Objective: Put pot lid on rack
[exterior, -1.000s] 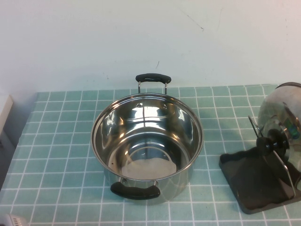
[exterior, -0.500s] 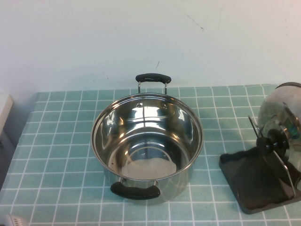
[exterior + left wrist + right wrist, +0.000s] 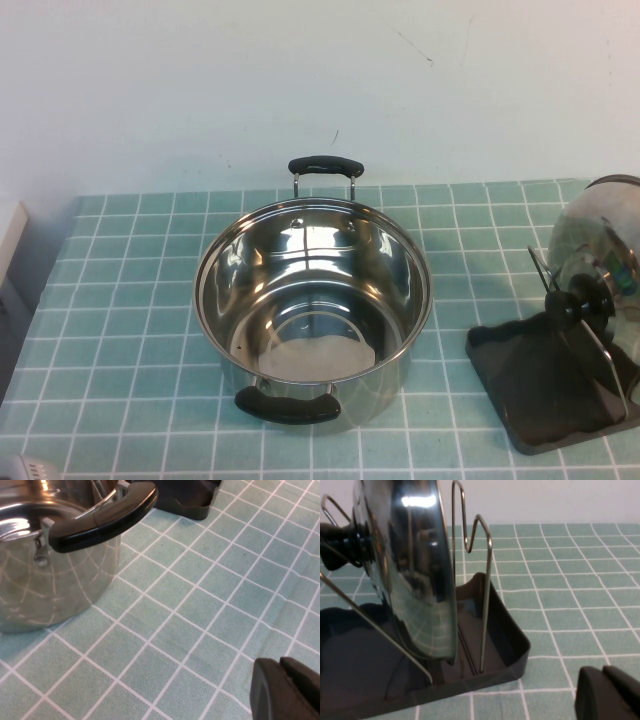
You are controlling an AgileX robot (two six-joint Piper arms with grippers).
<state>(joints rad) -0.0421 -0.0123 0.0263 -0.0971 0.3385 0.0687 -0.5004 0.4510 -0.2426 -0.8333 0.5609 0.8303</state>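
— Steel everywhere tonight! Start us at the left.

— Left gripper point(image 3: 287, 690) sits low over the tiled mat, near the pot's point(image 3: 312, 310) front handle, well clear of it. Only a dark corner of it shows in its own camera, but that claw is closed.

— And centre stage?

— The pot, open-topped and empty, mid-table.

— Then the right side, where the action is.

— There's the lid point(image 3: 600, 250), standing on edge in the rack point(image 3: 545, 385), slotted between the wire dividers point(image 3: 482, 580), knob point(image 3: 585, 300) facing the pot. The right wrist view shows its lower rim down in the tray.

— Right gripper?

— Right gripper point(image 3: 610, 692) hangs just beside the rack's near corner, touching nothing. Same story: one black edge in frame, but its claw is closed.

— So what step is this?

— Looks like placement is done. I'd say all that's left is keeping both arms clear, without nudging rack or lid.
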